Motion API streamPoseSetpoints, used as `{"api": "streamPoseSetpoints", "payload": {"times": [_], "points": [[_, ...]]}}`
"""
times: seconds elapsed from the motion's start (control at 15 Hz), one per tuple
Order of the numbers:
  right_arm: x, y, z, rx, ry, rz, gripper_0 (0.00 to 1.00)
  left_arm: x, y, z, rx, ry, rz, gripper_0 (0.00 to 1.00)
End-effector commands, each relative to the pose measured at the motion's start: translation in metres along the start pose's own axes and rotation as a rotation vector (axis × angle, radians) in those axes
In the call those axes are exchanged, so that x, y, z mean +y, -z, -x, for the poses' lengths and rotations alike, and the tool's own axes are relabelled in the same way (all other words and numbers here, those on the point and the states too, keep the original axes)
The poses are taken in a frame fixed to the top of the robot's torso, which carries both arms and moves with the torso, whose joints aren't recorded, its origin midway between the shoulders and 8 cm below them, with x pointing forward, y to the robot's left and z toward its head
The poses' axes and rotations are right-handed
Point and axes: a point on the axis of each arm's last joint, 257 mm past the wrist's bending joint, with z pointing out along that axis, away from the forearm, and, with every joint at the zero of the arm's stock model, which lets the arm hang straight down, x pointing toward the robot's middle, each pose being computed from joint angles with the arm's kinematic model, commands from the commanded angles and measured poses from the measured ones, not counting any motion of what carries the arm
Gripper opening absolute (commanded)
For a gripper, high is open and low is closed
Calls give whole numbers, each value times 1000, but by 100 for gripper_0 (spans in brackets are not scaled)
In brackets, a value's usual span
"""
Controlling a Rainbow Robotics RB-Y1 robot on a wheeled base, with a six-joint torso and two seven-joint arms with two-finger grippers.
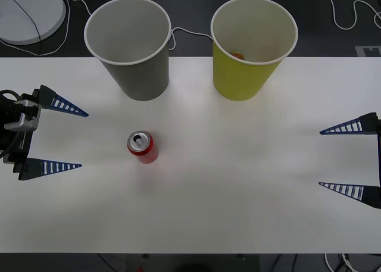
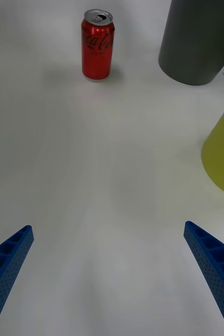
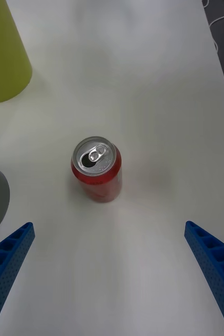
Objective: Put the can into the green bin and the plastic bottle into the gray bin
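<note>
Two grippers waiting at the table's [image 1: 238, 183] sides, both spread wide and gripping nothing: left gripper [image 1: 62, 138] hovering at the left edge, right gripper [image 1: 348, 159] at the right edge. Standing upright between them, nearer the left side, the can [image 1: 142, 147], silver top and pull tab facing up, touching neither bin. Sitting at the far edge of the table, side by side and apart: the gray bin [image 1: 132, 46] just beyond the can, the green bin [image 1: 250, 49] further to the right. Lying inside the green bin, something small and orange, too little showing to name. Trailing behind the bins, a white cable [image 1: 190, 33].

Judging by the layout, beginning the first step: reaching for the can, nothing grasped yet. Looking down at a slant on the can in the left wrist view [image 3: 97, 169], with blue fingers [image 3: 9, 257] flanking open table short of it. Seeming better placed, the left gripper, being nearer.

Calling next for moving that gripper forward until the fingers straddle the can's body, then closing gently around its middle. Watching for a nudge tipping the can, and for clipping the gray bin while carrying across to the green one.
</note>
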Motion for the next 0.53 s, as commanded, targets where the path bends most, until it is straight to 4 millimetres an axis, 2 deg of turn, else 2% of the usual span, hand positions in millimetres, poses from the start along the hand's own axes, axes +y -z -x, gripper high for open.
{"api": "streamPoseSetpoints", "payload": {"times": [0.07, 0.2, 0.33, 0.53], "points": [[0, 0, 0, 0, 0, 0, 100, 0, 0, 0, 0, 0, 0, 100], [0, 0, 0, 0, 0, 0, 100, 0, 0, 0, 0, 0, 0, 100], [0, 0, 0, 0, 0, 0, 100, -6, -6, -11, 4, 38, -16, 100], [0, 0, 0, 0, 0, 0, 100, -5, -6, -11, -4, 44, -12, 100]]}}
